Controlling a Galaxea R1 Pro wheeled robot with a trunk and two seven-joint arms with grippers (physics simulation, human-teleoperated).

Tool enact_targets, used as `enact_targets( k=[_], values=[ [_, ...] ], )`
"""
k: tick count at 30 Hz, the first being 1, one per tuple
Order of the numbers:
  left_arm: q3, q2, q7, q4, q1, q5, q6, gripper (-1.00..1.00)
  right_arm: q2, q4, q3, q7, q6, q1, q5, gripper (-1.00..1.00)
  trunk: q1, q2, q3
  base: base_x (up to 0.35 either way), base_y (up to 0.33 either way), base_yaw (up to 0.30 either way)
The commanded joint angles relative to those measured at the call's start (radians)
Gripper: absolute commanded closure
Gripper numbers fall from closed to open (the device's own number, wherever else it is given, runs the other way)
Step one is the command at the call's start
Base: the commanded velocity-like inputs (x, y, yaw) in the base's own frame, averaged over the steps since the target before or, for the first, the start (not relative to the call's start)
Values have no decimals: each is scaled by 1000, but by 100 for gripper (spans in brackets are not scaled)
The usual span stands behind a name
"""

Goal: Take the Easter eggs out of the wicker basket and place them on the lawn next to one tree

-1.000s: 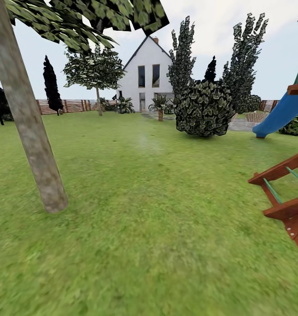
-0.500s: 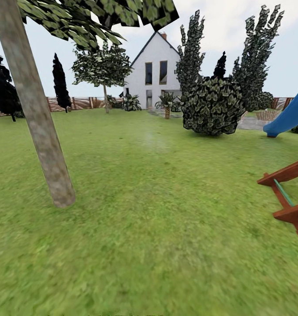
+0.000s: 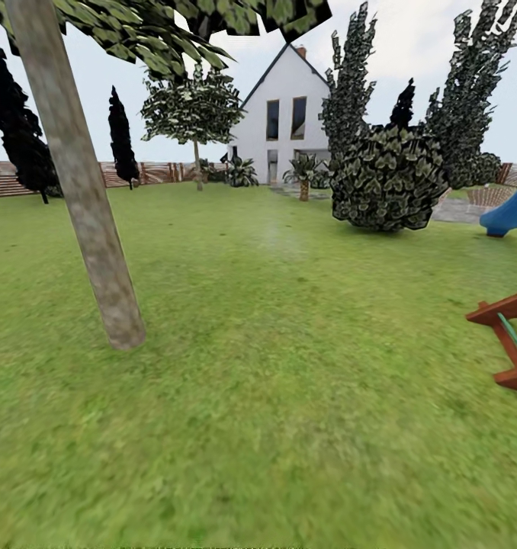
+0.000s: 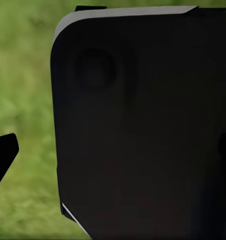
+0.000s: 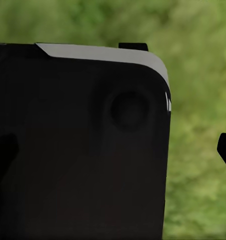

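While dark housing blocks both wrist views above the lawn [image 4: 23,75], end effector states cannot be told.

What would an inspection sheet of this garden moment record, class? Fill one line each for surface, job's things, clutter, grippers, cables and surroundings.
Surface: the lawn, mottled green grass, flat and open ahead.
Job's things: the tree, a thick bare grey-brown trunk, stands on the grass at left; eggs and basket nothing seen.
Clutter: nothing seen on the grass near the trunk.
Grippers: a dark body blocks each wrist view over grass; open or shut cannot be told.
Cables: nothing seen.
Surroundings: white house, round shrub, brown fence, blue slide, wooden playset frame.
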Motion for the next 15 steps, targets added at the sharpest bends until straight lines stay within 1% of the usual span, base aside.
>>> enact_targets(
  k=[1, 15],
  values=[
    [1, 0, -2, 0, 0, 1, -1, -100, 0, 1, 1, 0, -3, 0, 0, -100, 0, 0, -3, 0, 0, 105],
    [1, 0, -1, 0, 0, 1, -1, -100, 0, 1, 1, 0, -3, 0, -1, -100, 0, 0, -25, 0, 0, 103]
  ],
)
